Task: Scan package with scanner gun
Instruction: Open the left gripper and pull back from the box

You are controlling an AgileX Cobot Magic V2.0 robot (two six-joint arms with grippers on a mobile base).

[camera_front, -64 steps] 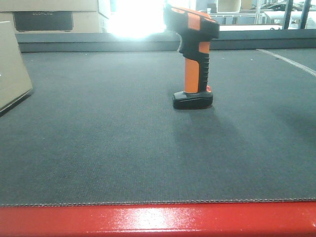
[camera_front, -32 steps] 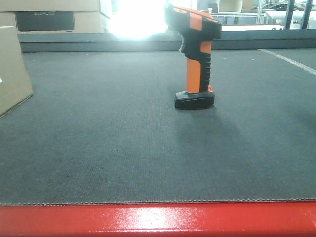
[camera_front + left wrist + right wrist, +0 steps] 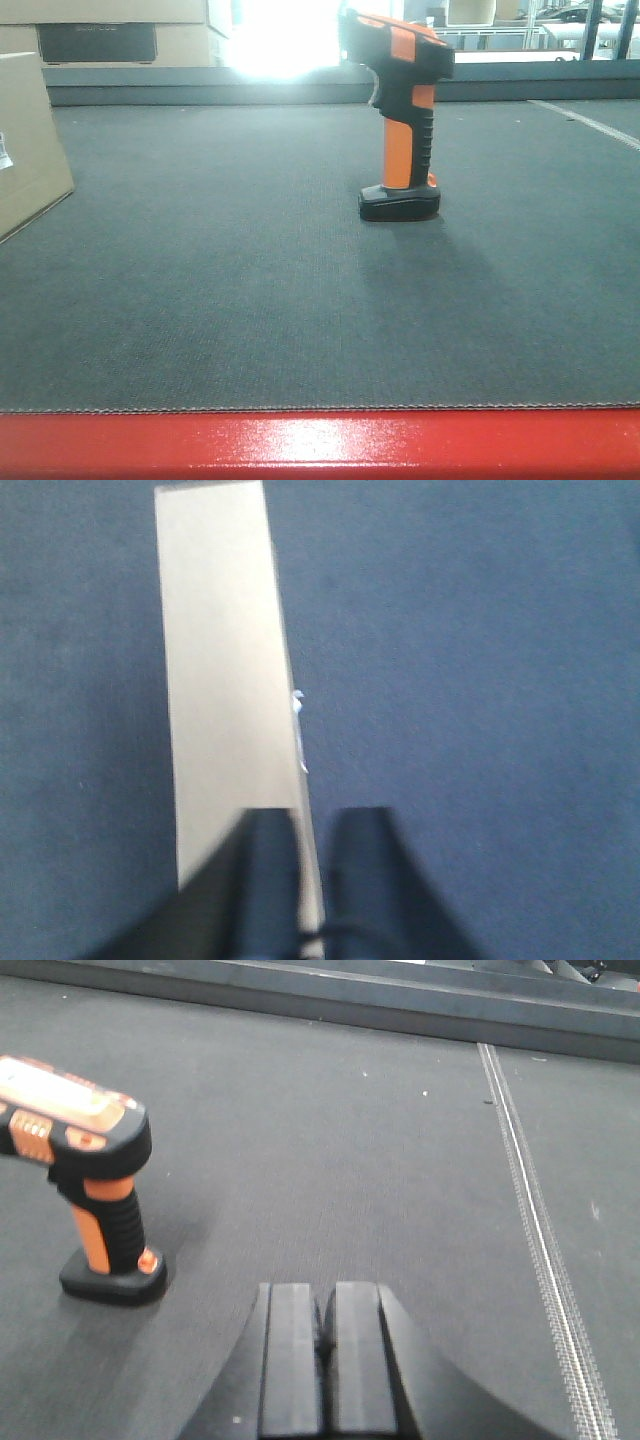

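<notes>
Orange-and-black scanner gun [image 3: 400, 115] stands upright on its flat black foot on the dark grey mat [image 3: 250, 300] in the front view; tan cardboard package [image 3: 30, 140] at the far left edge, well apart. Beige cartons [image 3: 110, 35] sit behind.

Left wrist view: left gripper [image 3: 312, 855] hovers over the package [image 3: 225, 680], fingers slightly parted, holding nothing, straddling the box's right edge.

Right wrist view: right gripper [image 3: 324, 1345] closed on nothing, pads together; scanner gun [image 3: 95, 1210] ahead and to its left, untouched.

Strong backlight blows out white behind the scanner gun [image 3: 398, 115], which casts a soft shadow forward; the left wrist view is blurred.
</notes>
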